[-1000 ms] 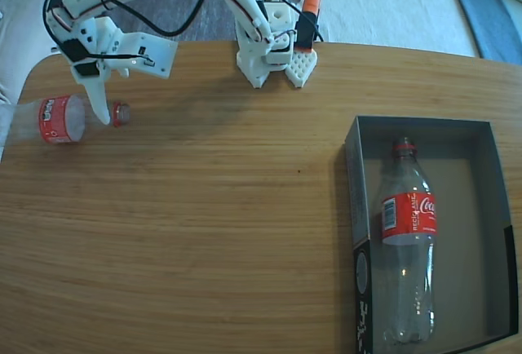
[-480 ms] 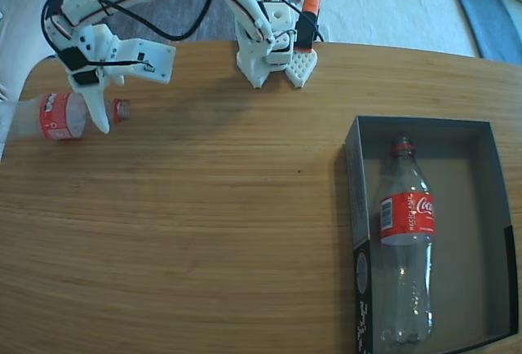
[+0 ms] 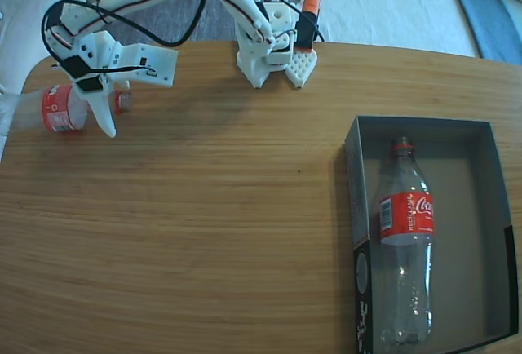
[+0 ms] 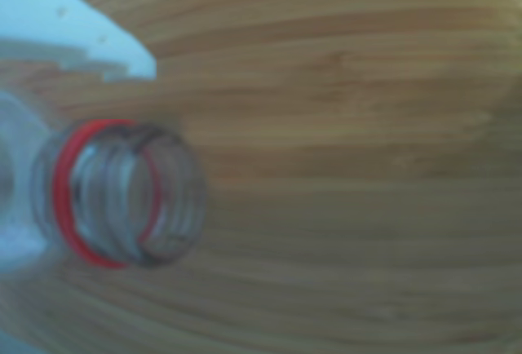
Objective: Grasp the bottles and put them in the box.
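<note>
One bottle (image 3: 405, 244) lies in the box (image 3: 351, 176). Second bottle (image 3: 64, 108), upper left, still lies on the table; gripper (image 3: 104, 108) open around its neck.

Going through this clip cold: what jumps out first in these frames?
In the fixed view, the dark grey box at the table's right edge already holds one Coca-Cola bottle lying lengthwise. At the far left, the white gripper straddles the neck of a second bottle lying on its side; the wrist view shows its open, capless mouth.
</note>
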### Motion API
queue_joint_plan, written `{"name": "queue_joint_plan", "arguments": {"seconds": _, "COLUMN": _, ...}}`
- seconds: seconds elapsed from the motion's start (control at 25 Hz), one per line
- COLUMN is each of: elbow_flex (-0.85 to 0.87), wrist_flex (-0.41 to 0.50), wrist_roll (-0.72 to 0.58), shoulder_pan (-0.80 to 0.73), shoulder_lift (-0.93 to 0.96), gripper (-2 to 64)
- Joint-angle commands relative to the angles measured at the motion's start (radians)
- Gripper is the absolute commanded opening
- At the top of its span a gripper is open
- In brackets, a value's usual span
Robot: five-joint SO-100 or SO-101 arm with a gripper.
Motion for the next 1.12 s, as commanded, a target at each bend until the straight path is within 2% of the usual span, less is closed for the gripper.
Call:
{"name": "queue_joint_plan", "arguments": {"seconds": 0.0, "elbow_flex": -0.06, "wrist_flex": -0.005, "wrist_roll": -0.006, "shoulder_pan": 0.0, "shoulder_lift": 0.009, "gripper": 47.7}}
{"name": "queue_joint_plan", "arguments": {"seconds": 0.52, "elbow_flex": -0.058, "wrist_flex": -0.032, "wrist_roll": -0.008, "shoulder_pan": 0.023, "shoulder_lift": 0.008, "gripper": 46.8}}
{"name": "queue_joint_plan", "arguments": {"seconds": 0.76, "elbow_flex": -0.058, "wrist_flex": -0.031, "wrist_roll": -0.008, "shoulder_pan": 0.023, "shoulder_lift": 0.008, "gripper": 31.8}}
{"name": "queue_joint_plan", "arguments": {"seconds": 1.08, "elbow_flex": -0.058, "wrist_flex": -0.029, "wrist_roll": -0.008, "shoulder_pan": 0.023, "shoulder_lift": 0.008, "gripper": 18.8}}
